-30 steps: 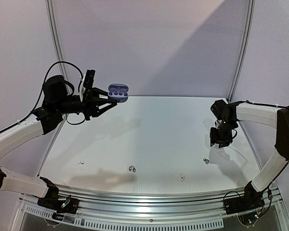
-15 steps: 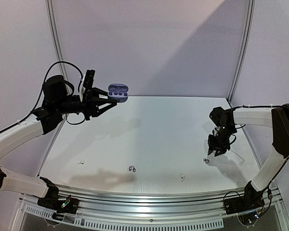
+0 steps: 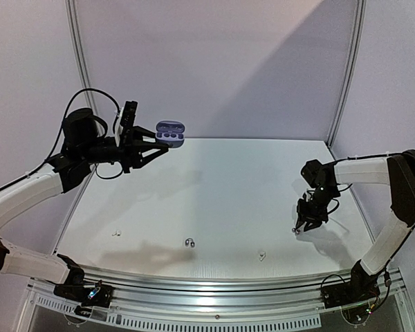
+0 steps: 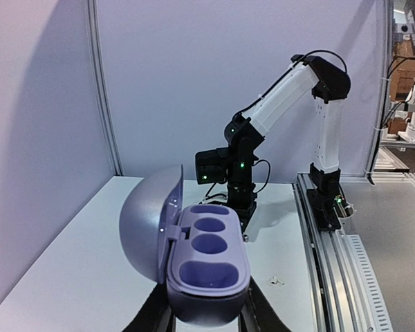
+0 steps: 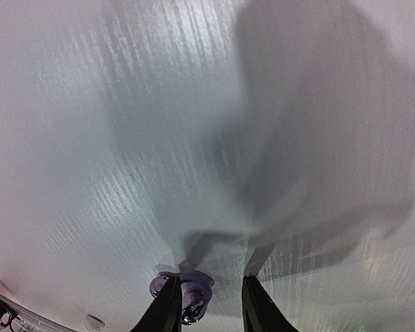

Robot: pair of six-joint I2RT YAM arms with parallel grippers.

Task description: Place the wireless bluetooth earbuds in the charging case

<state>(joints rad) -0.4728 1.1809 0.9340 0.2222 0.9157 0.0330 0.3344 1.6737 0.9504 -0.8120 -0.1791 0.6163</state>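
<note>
My left gripper (image 3: 159,144) is shut on the open lilac charging case (image 3: 170,133) and holds it high over the table's far left. In the left wrist view the case (image 4: 207,266) shows several empty wells, lid up on the left. My right gripper (image 3: 302,225) is open, with its tips down at the table on the right. In the right wrist view (image 5: 211,279) a lilac earbud (image 5: 191,299) lies against the inside of the left finger (image 5: 167,304). Another earbud (image 3: 190,242) and two white ones (image 3: 115,234) (image 3: 262,255) lie near the front edge.
The white table (image 3: 221,187) has metal rails along its front edge (image 3: 214,290) and upright posts (image 3: 79,62) at the back corners. The right arm's base (image 4: 326,200) stands on the rail in the left wrist view.
My right gripper has come down and a little left until its tips are at the table around the lilac earbud. The left arm and case have not moved.
</note>
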